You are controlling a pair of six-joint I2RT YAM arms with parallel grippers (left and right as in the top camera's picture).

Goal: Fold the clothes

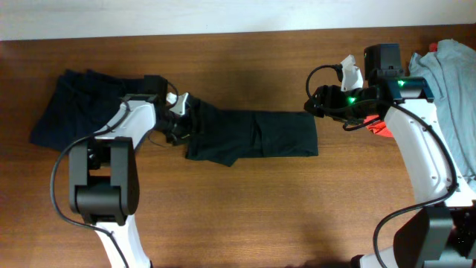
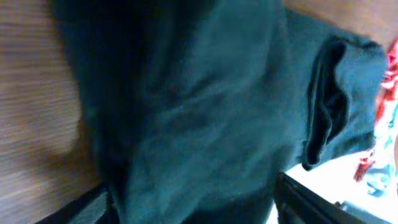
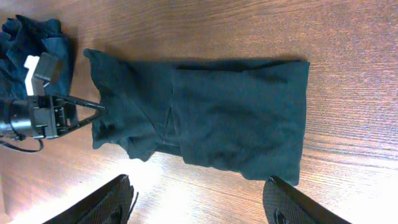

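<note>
A dark teal garment [image 1: 253,134] lies folded into a long strip across the middle of the table. It also shows in the right wrist view [image 3: 217,118] and fills the left wrist view [image 2: 205,106]. My left gripper [image 1: 181,119] is at the garment's left end, low over the cloth, with its fingers spread apart and cloth between them [image 2: 193,208]. My right gripper [image 1: 316,104] hovers above the garment's right end, open and empty [image 3: 199,199].
A second dark garment [image 1: 74,108] lies in a heap at the far left. A pile of grey clothes [image 1: 454,74] sits at the right edge, with a red item [image 1: 381,128] beside it. Bare wood lies in front of the garment.
</note>
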